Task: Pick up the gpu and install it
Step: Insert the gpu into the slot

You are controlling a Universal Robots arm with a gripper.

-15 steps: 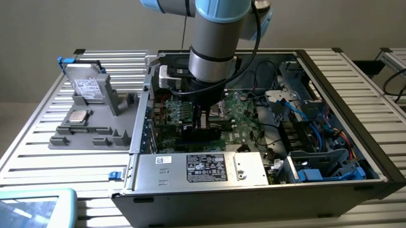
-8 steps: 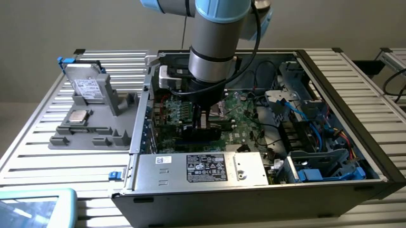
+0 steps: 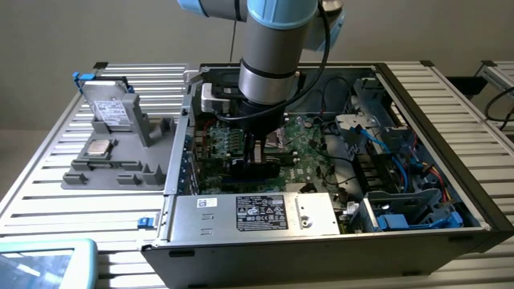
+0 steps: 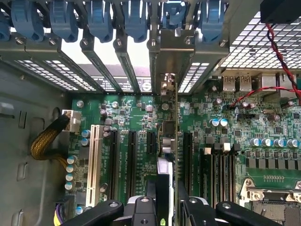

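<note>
Green gpu [image 4: 168, 134], pinched on edge by the end effector [image 4: 165, 203], hung straight below it over the motherboard [image 4: 263, 122], long axis parallel to the black slots [image 4: 131, 160].

**Layout: worktop, case and card**

The open black metal computer case [image 3: 321, 259] lies on the slatted metal worktop [image 3: 48, 198]. Beside it, on the exterior view's left, sits the grey plastic parts holder [image 3: 112, 171]. The silver labelled drive [image 3: 108, 111] stands upright in the holder, with the square silver processor chip [image 3: 100, 147] lying flat before it. Inside the case, the grey metal power-supply box [image 3: 257, 214] lies along the near wall, and the green motherboard [image 3: 309, 141] lies behind it. The thin rectangular green circuit-board gpu [image 4: 168, 141] stands on edge between the fingers [image 4: 183, 197], among the long black expansion slots [image 4: 131, 160], one end toward the perforated metal slot covers [image 4: 99, 61].
</note>
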